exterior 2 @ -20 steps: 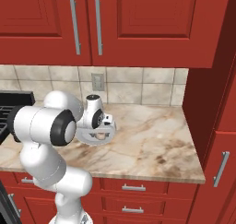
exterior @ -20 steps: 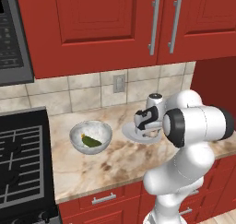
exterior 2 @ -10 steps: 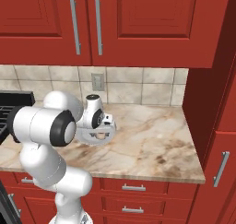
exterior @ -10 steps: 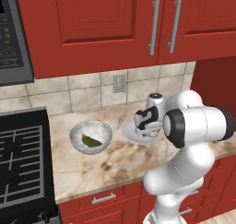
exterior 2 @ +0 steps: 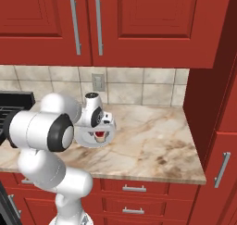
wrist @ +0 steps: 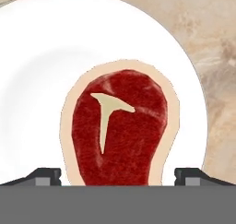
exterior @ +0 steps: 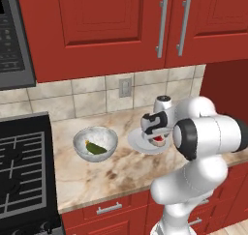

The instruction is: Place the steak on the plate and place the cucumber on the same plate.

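Grey and speckled, the deep round bowl [exterior: 95,143] sits left of centre in the left base view, and you can see the small dark green oblong cucumber [exterior: 96,148] lying inside it, untouched. To its right on the beige veined marble counter [exterior: 111,173] is the flat round white plate [exterior: 140,143], smooth and glossy, partly hidden by the wrist.

Over the last second your two-finger gripper [wrist: 117,174] has risen slightly from the plate, and the steak has moved too, its red face now showing. That suggests the steak is being set down, with the cucumber leg not yet begun.

In the hand view, the flat raw steak [wrist: 119,133], dark red with a pale T-shaped bone mark and a pinkish fat rim, fills the lower centre of the frame over the plate [wrist: 41,80]. The two dark fingertips [wrist: 44,176] stand wide at the lower left and lower right, each just outside the steak's edges. They look spread and off the meat, so the grasp seems released, though the contact line is cut off by the frame's bottom.

In the right base view the steak [exterior 2: 99,135] shows as a small red patch on the plate [exterior 2: 88,140], under the hand.
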